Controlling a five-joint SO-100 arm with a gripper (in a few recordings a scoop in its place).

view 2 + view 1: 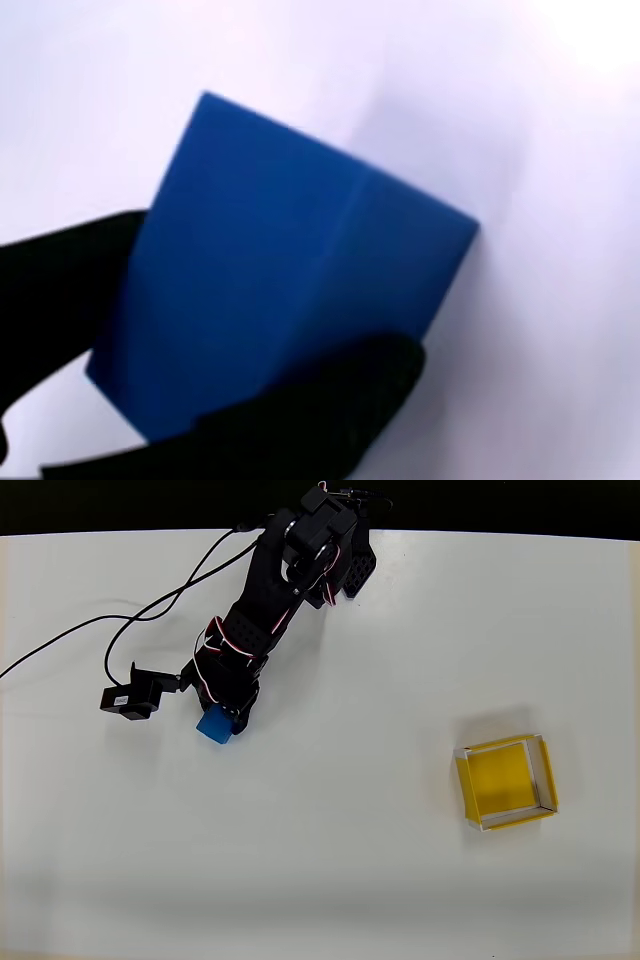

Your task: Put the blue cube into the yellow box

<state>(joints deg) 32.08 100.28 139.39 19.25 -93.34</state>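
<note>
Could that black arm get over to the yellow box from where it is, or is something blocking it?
Probably yes. In the overhead view the white table lies bare between the gripper, closed around the blue cube, and the yellow box, whose top is open. Whether the arm stretches that far, I can't tell.

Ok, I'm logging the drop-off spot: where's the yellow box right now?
In the overhead view the yellow box sits right of centre on the white table, far from the gripper and blue cube at left.

A black cable (120,630) snakes across the white table (330,880).
</note>
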